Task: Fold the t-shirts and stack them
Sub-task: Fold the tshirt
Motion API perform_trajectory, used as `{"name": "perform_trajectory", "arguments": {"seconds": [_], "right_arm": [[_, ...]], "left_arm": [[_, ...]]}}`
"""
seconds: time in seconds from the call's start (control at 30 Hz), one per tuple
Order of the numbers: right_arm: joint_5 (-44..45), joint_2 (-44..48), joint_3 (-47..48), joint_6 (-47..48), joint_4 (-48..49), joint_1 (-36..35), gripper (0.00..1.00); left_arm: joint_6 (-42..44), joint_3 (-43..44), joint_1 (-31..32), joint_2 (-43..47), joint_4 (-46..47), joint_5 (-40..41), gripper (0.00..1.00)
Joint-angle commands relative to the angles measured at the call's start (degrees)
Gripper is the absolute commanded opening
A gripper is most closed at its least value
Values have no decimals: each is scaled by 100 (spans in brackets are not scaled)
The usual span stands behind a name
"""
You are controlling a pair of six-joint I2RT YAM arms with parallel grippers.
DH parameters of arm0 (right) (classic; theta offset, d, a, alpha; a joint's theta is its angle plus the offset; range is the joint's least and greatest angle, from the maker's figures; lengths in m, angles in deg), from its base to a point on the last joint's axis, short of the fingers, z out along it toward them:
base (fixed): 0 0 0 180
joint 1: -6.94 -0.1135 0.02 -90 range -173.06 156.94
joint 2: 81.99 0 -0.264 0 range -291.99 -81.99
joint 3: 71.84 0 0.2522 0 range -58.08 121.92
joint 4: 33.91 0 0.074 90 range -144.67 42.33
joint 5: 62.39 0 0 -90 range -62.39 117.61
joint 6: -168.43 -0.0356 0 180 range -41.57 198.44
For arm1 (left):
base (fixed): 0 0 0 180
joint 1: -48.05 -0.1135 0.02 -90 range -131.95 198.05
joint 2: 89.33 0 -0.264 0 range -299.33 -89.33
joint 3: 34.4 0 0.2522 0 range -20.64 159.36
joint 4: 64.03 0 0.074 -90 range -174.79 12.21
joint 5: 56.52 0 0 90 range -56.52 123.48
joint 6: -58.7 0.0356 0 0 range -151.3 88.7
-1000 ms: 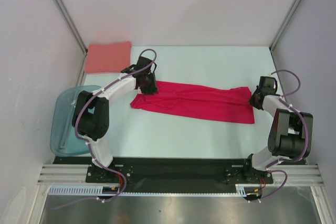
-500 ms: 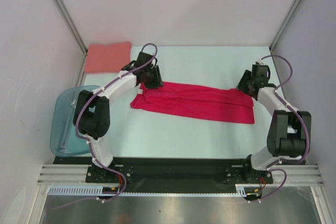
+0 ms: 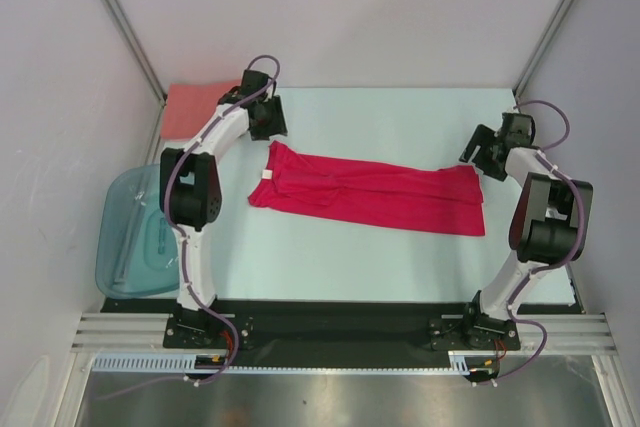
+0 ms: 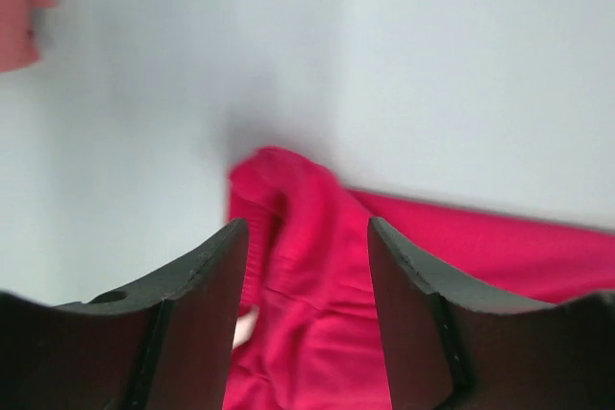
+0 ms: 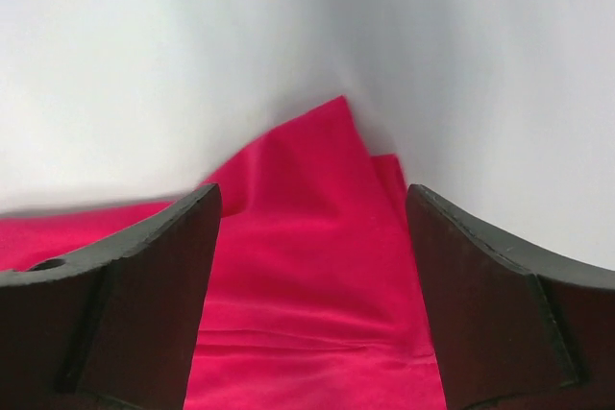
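The crimson t-shirt lies on the table as a long folded strip running left to right. My left gripper hovers just beyond its left end, open and holding nothing. In the left wrist view the shirt's rumpled end shows below and between the open left gripper. My right gripper is off the shirt's far right corner, also open. The right wrist view shows that corner under the open right gripper. The salmon-pink t-shirt sits folded at the back left, partly behind the left arm.
A translucent teal tub stands at the left edge beside the left arm's base. Pale walls with metal posts close in the table on the left, right and back. The salmon shirt's edge shows at the top left of the left wrist view.
Both grippers have opened and let go of the crimson shirt's ends, then drawn away toward the back. The shirt's left end now lies slightly farther back.
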Motion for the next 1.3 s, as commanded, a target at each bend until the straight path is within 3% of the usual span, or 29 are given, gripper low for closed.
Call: {"name": "perform_trajectory", "arguments": {"seconds": [0.0,0.27,0.77,0.97,1.1,1.27], "right_arm": [[-504,-163,226,241,-37,185,83],[-672,-479,208,285,42,388,81],[-672,-638,235,329,130,467,80],[-769,-813,323,426,156,476,76],[-883,-822,253,382,156,476,67],[-936,-796,103,329,332,476,55]], "left_arm": [[612,439,-200,-346,-451,200,59],[789,1020,-280,-910,-486,-230,58],[578,765,-280,-1042,-222,-731,58],[543,774,-306,-1174,-257,-784,42],[560,774,-350,-1156,-257,-802,29],[525,800,-368,-1112,-257,-881,20]]}}
